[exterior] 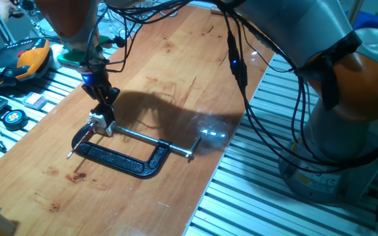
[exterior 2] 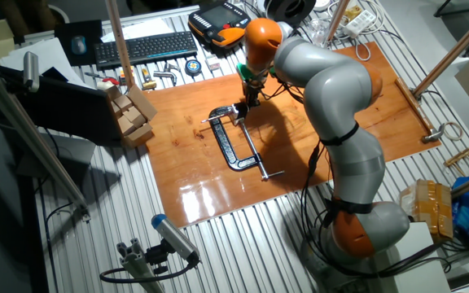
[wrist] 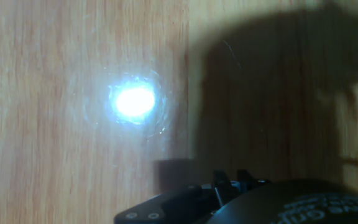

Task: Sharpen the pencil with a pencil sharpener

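Gripper [exterior: 102, 105] low over fixed-jaw end of C-clamp [exterior: 120, 159]; jaws state: nearly closed, likely gripping something. Pencil sharpener [exterior: 99, 121] directly under jaws, at clamp's screw-pad end, apparently pinched in clamp. Pencil [exterior: 79, 144] is stuck in sharpener and crosses over clamp frame, on side away from screw handle, tip in sharpener, other end outward. Judgement: pencil light, stiff, lead brittle; grasp mid-shaft, avoid tip.

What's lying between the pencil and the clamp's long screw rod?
In one fixed view, the pencil sharpener sits between the pencil and the screw rod, with bare table inside the C-clamp's black frame.
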Controlling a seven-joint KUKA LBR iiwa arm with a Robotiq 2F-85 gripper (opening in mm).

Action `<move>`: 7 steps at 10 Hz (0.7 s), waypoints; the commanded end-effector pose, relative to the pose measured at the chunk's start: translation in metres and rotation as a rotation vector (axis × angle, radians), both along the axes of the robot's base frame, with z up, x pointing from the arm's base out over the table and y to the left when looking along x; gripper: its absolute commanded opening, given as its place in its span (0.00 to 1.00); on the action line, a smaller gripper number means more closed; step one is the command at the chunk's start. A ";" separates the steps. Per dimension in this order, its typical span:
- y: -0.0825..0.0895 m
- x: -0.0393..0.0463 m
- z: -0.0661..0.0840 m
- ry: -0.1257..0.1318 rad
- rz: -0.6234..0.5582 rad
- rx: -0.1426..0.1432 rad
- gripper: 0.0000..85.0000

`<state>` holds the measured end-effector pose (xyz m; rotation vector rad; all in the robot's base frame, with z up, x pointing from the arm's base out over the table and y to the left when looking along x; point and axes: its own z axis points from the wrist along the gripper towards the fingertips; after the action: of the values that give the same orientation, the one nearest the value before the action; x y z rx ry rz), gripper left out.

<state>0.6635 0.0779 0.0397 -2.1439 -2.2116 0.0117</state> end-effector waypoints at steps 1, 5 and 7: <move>-0.001 -0.0013 -0.002 -0.004 -0.001 0.002 0.00; -0.003 -0.0069 -0.007 -0.012 0.010 0.015 0.00; -0.001 -0.0079 -0.008 -0.014 0.016 0.012 0.00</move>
<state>0.6558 0.0761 0.0322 -2.1235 -2.2348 -0.0197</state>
